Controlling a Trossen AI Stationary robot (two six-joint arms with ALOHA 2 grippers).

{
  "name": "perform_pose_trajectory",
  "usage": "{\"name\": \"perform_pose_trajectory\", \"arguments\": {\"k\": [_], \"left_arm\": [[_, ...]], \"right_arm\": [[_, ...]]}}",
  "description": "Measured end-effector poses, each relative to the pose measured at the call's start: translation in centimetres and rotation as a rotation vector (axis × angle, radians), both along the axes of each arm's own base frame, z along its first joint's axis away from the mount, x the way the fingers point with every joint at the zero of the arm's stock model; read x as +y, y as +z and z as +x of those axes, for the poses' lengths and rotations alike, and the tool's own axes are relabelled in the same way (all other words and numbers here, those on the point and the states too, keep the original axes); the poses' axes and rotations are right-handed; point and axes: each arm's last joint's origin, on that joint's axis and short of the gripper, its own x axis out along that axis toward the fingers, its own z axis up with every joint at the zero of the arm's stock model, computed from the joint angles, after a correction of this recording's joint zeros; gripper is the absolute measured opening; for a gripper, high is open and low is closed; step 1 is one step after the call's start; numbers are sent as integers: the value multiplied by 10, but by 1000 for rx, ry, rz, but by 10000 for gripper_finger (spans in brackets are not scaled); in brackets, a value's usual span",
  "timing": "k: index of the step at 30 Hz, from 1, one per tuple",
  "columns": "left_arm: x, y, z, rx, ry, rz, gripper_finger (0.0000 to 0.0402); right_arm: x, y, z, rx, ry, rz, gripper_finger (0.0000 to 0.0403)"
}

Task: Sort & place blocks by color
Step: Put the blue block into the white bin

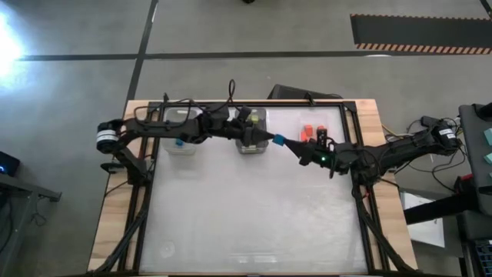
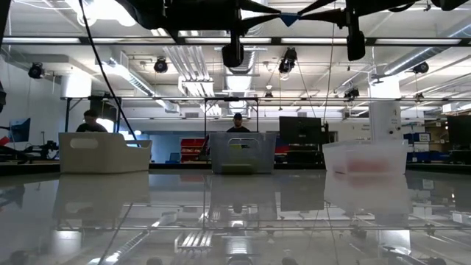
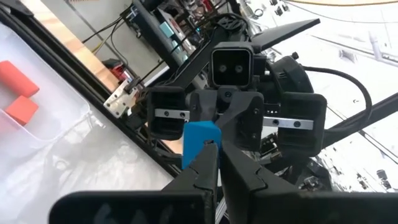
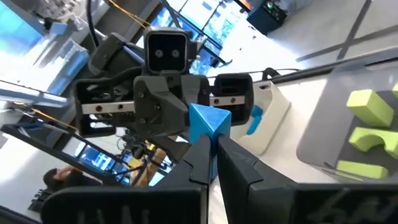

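A small blue block (image 1: 279, 140) hangs in the air above the table's far middle, between both grippers. My left gripper (image 1: 270, 138) reaches it from the left and my right gripper (image 1: 296, 149) from the right, tip to tip, both shut on it. The left wrist view shows the blue block (image 3: 200, 142) at my left gripper (image 3: 219, 149). The right wrist view shows the blue block (image 4: 208, 120) at my right gripper (image 4: 213, 142). Another blue block (image 1: 178, 142) lies in the left bin, green blocks (image 1: 251, 117) in the middle bin, orange-red blocks (image 1: 311, 129) in the right bin. My left gripper pinches the blue block's near end (image 3: 208, 146) between its two fingertips, coming level from the table's left; the block is lifted clear. My right gripper pinches the block's opposite end (image 4: 211, 132) between its fingertips, coming level from the table's right, facing the left gripper.
Three bins stand in a row along the far edge: left bin (image 1: 178, 132), middle bin (image 1: 251, 142), right bin (image 1: 332, 123). A black frame rail (image 1: 354, 146) borders the table. The white surface (image 1: 254, 215) stretches toward the near edge. People sit in the room beyond (image 2: 237, 121).
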Motion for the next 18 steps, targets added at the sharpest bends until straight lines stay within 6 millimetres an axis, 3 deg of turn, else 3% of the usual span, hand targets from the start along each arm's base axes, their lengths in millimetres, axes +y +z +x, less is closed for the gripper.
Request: {"name": "perform_pose_trajectory", "arguments": {"k": [11, 18], "left_arm": [[5, 10, -8, -31, 19, 32, 0], [29, 43, -40, -122, 12, 66, 0]], "right_arm": [[0, 3, 0, -18, 0, -25, 8], [-10, 3, 7, 8, -30, -61, 8]]}}
